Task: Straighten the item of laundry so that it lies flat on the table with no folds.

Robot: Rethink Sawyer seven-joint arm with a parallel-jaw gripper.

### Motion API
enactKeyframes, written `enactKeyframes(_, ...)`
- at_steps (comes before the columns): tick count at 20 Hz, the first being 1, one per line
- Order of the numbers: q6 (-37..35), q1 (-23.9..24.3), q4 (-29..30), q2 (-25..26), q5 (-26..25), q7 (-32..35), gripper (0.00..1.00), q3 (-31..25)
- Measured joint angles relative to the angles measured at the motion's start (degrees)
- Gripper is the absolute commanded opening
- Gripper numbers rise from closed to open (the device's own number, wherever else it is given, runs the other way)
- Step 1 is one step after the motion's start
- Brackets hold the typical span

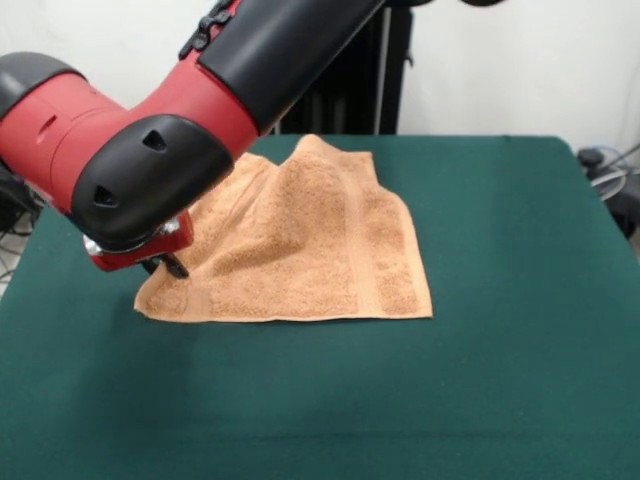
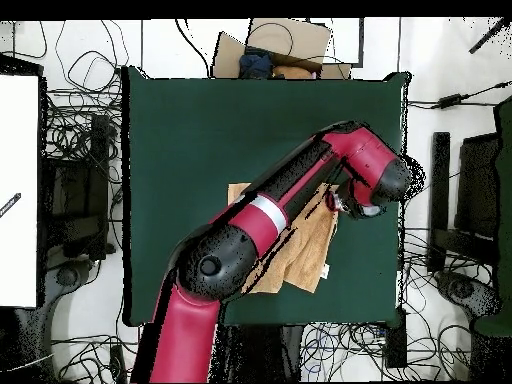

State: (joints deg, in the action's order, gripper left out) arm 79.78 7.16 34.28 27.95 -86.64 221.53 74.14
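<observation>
The orange-tan towel (image 1: pixel 300 250) is lying rumpled, its far corner peaked, on the green table (image 1: pixel 500 380); the gripper (image 1: pixel 172 265) is touching its corner, grip state impossible to tell.

towels: one (image 1: pixel 300 245)
tables: one (image 1: pixel 500 380)
robot arms: one (image 1: pixel 150 130)
grippers: one (image 1: pixel 172 265)
white tags on the towel: one (image 2: pixel 325 271)
cardboard boxes past the table's edge, overhead view: one (image 2: pixel 290 40)
</observation>
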Motion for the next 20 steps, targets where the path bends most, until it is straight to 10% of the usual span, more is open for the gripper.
enactKeyframes(20, 1.6, 1.6, -5.9, 1.9, -0.5, 0.5, 0.0, 5.3)
